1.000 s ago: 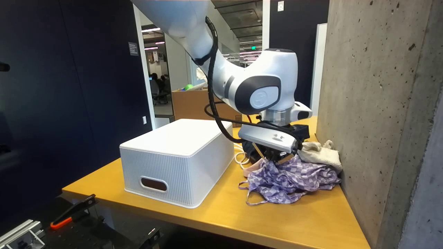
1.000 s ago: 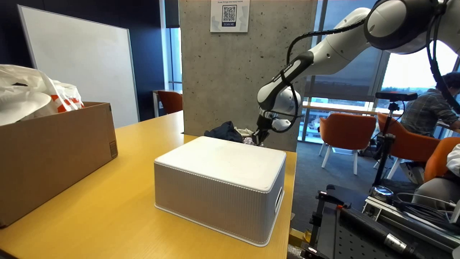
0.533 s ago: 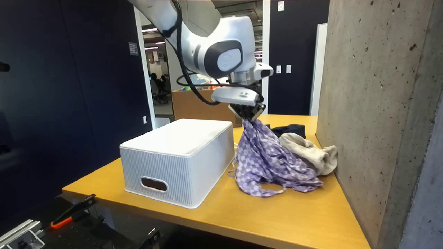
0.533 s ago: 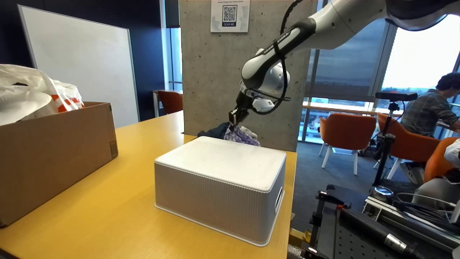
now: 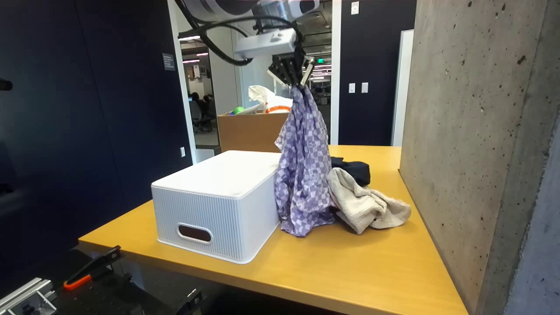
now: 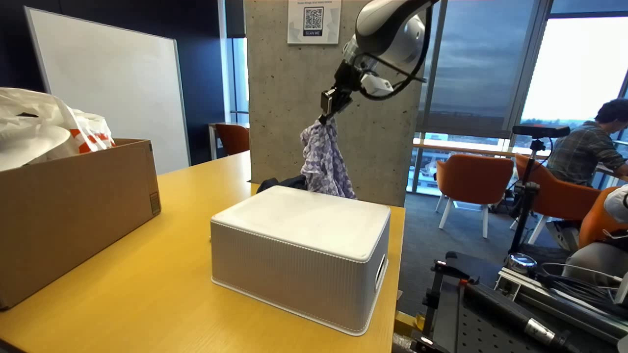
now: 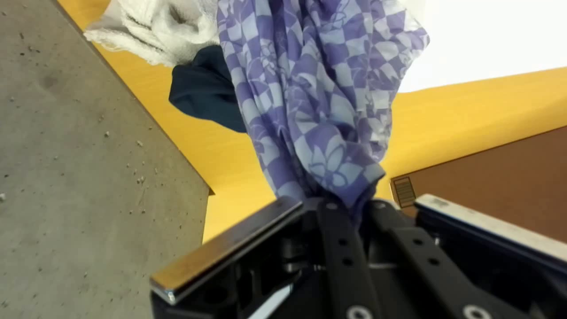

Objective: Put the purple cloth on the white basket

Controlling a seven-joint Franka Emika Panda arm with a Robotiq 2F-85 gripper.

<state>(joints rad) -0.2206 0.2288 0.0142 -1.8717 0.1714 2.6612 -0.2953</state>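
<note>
I see the tool [image 5: 298,84] pinched on the top of the purple cloth [image 5: 305,162], which hangs beneath it; whether its lower end touches the bench [image 5: 350,271], I can't tell. Lower than the tool, the white basket [image 5: 218,208] stands to 1 side, and a beige cloth [image 5: 365,208] and a dark cloth [image 5: 356,170] lie to the other.

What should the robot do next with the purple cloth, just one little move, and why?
I'd probably lift a bit higher: the gripper holds the purple cloth, but its bottom hangs beside the white basket, lower than the basket's top, so going sideways might drag it against the side.
</note>
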